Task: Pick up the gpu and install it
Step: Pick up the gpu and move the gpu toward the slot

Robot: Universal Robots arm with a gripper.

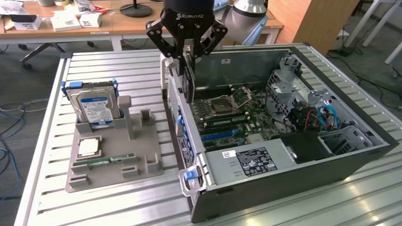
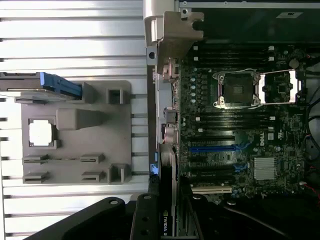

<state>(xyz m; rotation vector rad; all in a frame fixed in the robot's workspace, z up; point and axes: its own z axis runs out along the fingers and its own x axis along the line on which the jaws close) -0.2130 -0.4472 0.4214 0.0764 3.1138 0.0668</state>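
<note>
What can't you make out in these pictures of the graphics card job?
- Thin black graphics card: fan face, edge-on in exterior view, cut off by the picture's edge in wrist view.
- Black end effector: upper part cut off by the exterior view's top edge.
- Silver hard drive: lower part hidden by the grey plastic tray, exterior view.

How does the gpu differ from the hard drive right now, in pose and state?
1. The gpu hangs clamped in the gripper over the open computer case's edge. The hard drive sits slotted in the grey holder on the table.
2. The gpu is black and thin. The hard drive is silver and thicker, with a blue-white label.
Shared: both stand on edge.
</note>
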